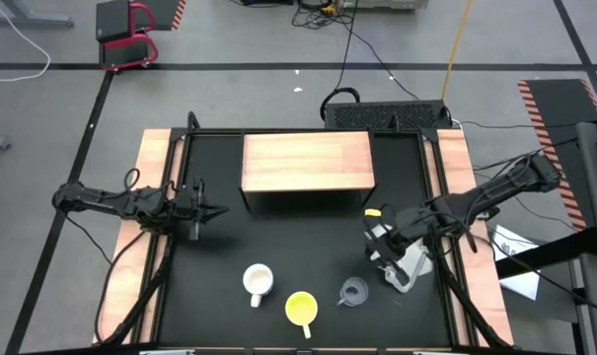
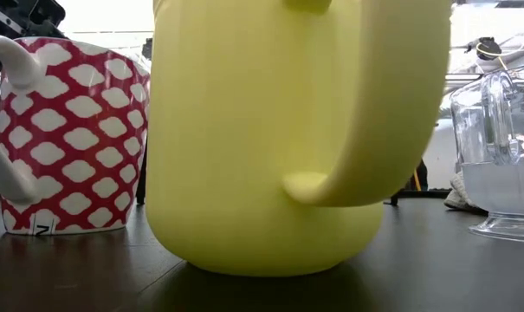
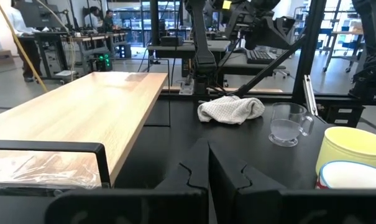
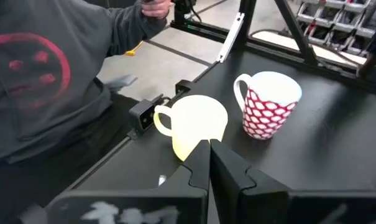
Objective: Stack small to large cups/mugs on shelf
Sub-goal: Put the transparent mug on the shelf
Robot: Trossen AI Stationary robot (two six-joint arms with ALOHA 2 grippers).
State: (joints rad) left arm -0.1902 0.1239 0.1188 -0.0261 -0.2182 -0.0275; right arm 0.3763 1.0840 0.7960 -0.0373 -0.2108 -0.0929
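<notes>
Cups and mugs stand on the black desk (image 1: 278,247), none on the shelf (image 1: 308,163). That light wooden shelf sits at the desk's far middle, its flat top bare, between the two arms and farther back than either.

Both pairs of fingers are pressed together and hold nothing. The left gripper (image 1: 211,210) hovers at the desk's left side, just off the shelf's near left corner; its wrist view shows the closed fingers (image 3: 200,171) pointing across the desk, with the shelf alongside them. The right gripper (image 1: 377,240) hangs at the right side, over a white cloth (image 1: 402,261); its closed fingers (image 4: 203,162) point toward the two mugs.

The white mug (image 1: 258,282) with a red pattern stands near the front, well apart from the left fingers and nearer the desk's front edge than they are. The yellow mug (image 1: 301,309) is just beside it, closer still to the front edge, handle toward the front. The clear glass cup (image 1: 353,292) stands just in front of the cloth, near the right fingers, apart from the yellow mug.

A person in a grey sweatshirt (image 4: 45,68) shows beyond the desk's front edge in the right wrist view.
</notes>
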